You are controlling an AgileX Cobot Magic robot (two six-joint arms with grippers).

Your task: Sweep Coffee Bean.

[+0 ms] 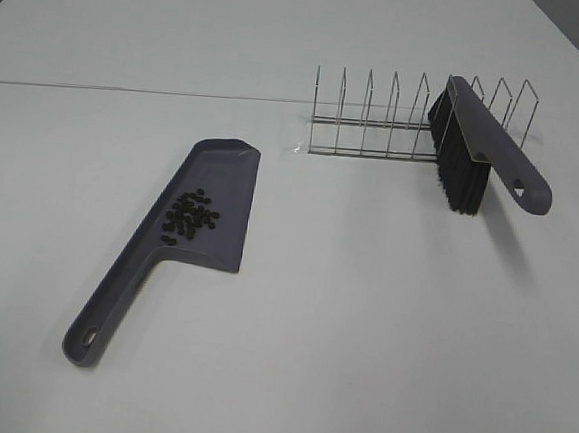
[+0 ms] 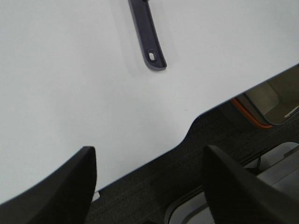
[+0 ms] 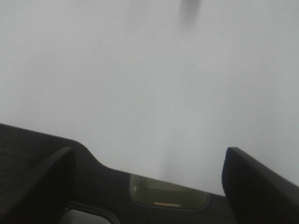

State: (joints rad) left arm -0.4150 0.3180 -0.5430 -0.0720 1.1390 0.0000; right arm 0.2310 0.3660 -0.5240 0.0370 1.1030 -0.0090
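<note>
While both arms' fingers (image 2: 56, 186) (image 3: 254, 186) stand apart, coffee beans (image 1: 190, 215) lie on the dustpan (image 1: 167, 247); brush (image 1: 470, 155) leans in rack (image 1: 377, 118).

Grey-purple dustpan (image 1: 205, 205) — dark brown beans (image 1: 190, 216) (black-bristled brush (image 1: 475, 151)) — white table (image 1: 362, 313).

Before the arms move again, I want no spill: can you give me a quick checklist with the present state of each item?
1. Beans all on the dustpan: ok, none seen on the table.
2. Dustpan flat on table: ok.
3. Brush in the rack: ok, leaning in it.
4. Left gripper open, empty: ok.
5. Right gripper open, empty: ok.
6. Dustpan handle unobstructed: ok.
</note>
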